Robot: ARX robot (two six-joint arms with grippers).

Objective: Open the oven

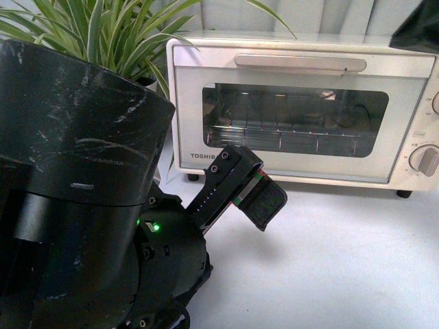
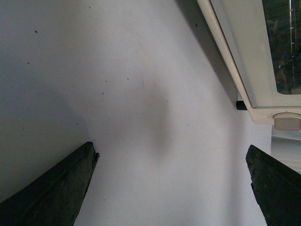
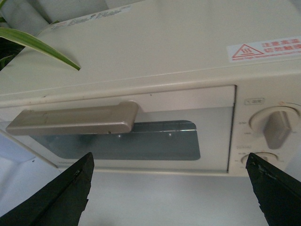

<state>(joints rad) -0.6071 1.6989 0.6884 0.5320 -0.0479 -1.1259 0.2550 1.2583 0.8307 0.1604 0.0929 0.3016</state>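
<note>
Oven is sitting closed at the far side of the table. Its bar handle is looking rigid and smooth, best hooked from above; the light body is probably prone to sliding. Right gripper is hovering spread wide facing it; left gripper is gaping empty above the tabletop.

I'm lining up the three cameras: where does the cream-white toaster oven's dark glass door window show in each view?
Front view: dark glass door window, mid-picture, below the long pale bar handle.
Left wrist view: a dark sliver cut by the picture's edge.
Right wrist view: just below that handle.
Shared landmark: cream-white door frame around it.
</note>
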